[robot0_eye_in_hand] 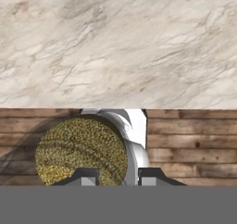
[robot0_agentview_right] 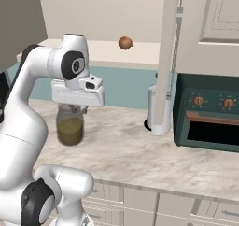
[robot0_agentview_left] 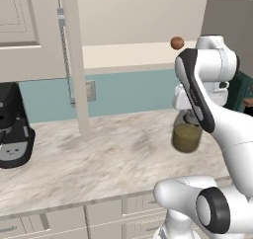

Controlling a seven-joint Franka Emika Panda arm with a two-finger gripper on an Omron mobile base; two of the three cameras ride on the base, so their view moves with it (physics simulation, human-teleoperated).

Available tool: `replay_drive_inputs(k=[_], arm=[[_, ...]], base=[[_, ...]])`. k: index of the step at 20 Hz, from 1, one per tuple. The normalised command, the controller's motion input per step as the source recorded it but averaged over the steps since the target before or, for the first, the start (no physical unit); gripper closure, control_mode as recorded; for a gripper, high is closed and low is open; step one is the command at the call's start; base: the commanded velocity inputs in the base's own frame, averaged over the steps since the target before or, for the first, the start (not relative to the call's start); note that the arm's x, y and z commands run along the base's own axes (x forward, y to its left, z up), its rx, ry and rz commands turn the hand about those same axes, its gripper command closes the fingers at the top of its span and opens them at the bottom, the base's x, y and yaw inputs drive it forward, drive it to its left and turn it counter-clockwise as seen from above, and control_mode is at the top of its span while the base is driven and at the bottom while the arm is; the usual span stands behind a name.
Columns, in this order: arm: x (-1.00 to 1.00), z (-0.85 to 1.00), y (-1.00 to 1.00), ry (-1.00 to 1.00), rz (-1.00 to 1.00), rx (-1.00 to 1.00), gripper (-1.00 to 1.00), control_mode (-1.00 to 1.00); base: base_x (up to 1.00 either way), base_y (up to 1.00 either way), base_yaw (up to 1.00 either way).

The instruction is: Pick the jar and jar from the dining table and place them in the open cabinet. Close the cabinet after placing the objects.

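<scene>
A small rounded glass jar (robot0_agentview_left: 187,137) (robot0_agentview_right: 70,129) (robot0_eye_in_hand: 81,151) with olive-green contents hangs in the air under my gripper (robot0_agentview_left: 189,118) (robot0_agentview_right: 73,110) (robot0_eye_in_hand: 116,177), which is shut on its top. In the hand view the jar is over wooden floor, just off the counter's front edge. The cabinet (robot0_agentview_left: 22,30) (robot0_agentview_right: 210,29) is on the wall above, doors swung open, with its cream shelf (robot0_agentview_left: 133,53) (robot0_agentview_right: 100,50) higher than the jar. The dining table is out of view.
A small orange-brown ball (robot0_agentview_left: 177,43) (robot0_agentview_right: 124,43) sits on the cabinet shelf. The marbled counter (robot0_agentview_left: 99,159) (robot0_agentview_right: 140,155) carries a black coffee machine (robot0_agentview_left: 12,129), a white canister (robot0_agentview_right: 156,108) and a dark green toaster oven (robot0_agentview_right: 207,122). Open door edges (robot0_agentview_left: 74,60) (robot0_agentview_right: 168,52) project forward.
</scene>
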Motion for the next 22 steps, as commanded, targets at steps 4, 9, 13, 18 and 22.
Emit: replay_drive_inputs(k=[4,9,13,18,22], arm=[[-0.01,0.14,0.38,-0.1,-0.04,0.0,1.0,-1.0],[-0.03,0.36,0.52,-0.07,-0.23,0.0,1.0,-1.0],[-0.01,0.43,0.26,-0.02,-0.33,0.0,1.0,-1.0],[-0.04,0.41,0.07,-0.02,-0.39,0.04,1.0,-1.0],[0.0,0.49,0.06,0.0,-0.36,0.03,1.0,-1.0]], base=[[0.0,0.0,0.0],[0.0,0.0,0.0],[0.0,0.0,0.0],[0.0,0.0,0.0],[0.0,0.0,0.0]])
